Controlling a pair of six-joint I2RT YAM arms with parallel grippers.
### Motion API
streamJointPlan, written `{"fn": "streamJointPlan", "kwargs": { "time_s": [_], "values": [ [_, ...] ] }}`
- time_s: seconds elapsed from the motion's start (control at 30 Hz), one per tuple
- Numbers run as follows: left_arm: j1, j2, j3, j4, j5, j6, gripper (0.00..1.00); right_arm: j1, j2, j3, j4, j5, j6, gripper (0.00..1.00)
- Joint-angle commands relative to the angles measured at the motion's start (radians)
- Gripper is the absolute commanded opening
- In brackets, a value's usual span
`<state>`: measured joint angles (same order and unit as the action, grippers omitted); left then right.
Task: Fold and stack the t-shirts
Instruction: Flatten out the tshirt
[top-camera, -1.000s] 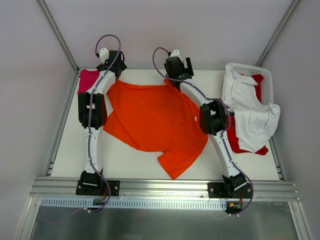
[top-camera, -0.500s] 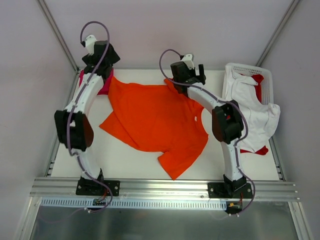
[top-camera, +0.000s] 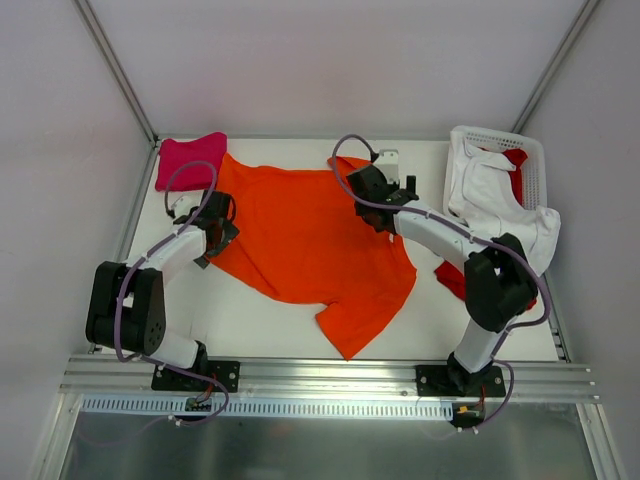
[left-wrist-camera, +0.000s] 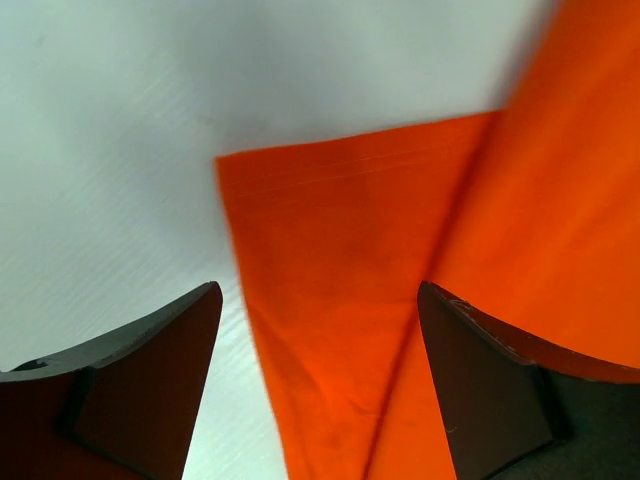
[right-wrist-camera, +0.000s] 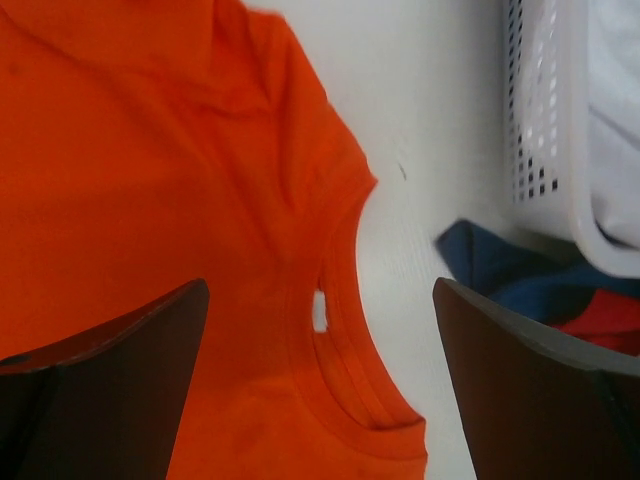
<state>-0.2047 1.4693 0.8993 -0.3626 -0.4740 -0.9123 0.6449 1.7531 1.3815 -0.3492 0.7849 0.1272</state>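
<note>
Though it blurs, the orange t-shirt's (right-wrist-camera: 150, 200) label (right-wrist-camera: 319, 310) shows.

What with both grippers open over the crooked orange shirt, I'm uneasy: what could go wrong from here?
The left gripper straddles only the hem edge of the orange shirt; a shallow pinch may slip off. The right gripper hangs over the collar; closing there could bunch the cloth. The right arm's elbow sits right by the white shirt spilling from the basket and might drag it.

Left gripper (left-wrist-camera: 318, 300), right gripper (right-wrist-camera: 320, 290): spread wide
</note>
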Motion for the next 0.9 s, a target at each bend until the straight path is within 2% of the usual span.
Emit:
{"fn": "streamJointPlan", "kwargs": {
  "time_s": [0.0,0.17,0.57,0.7,0.87],
  "values": [
    [0.056,-0.037,-0.057,0.025,0.115,-0.164,0.79,0.01,-0.108,-0.077,-0.036,-0.036,0.075,0.99],
    [0.087,-0.029,-0.108,0.063,0.147,-0.218,0.76,0.022,-0.156,-0.157,-0.06,-0.032,0.092,0.99],
    [0.091,0.013,-0.134,0.06,0.069,-0.303,0.7,0.022,-0.204,-0.222,-0.1,-0.023,0.097,1.0],
    [0.105,-0.004,-0.151,0.031,0.063,-0.298,0.64,0.022,-0.228,-0.251,-0.102,-0.019,0.091,0.99],
    [0.105,-0.049,-0.151,-0.009,0.022,-0.235,0.62,0.024,-0.231,-0.265,-0.108,-0.026,0.089,0.99]
  ]
}}
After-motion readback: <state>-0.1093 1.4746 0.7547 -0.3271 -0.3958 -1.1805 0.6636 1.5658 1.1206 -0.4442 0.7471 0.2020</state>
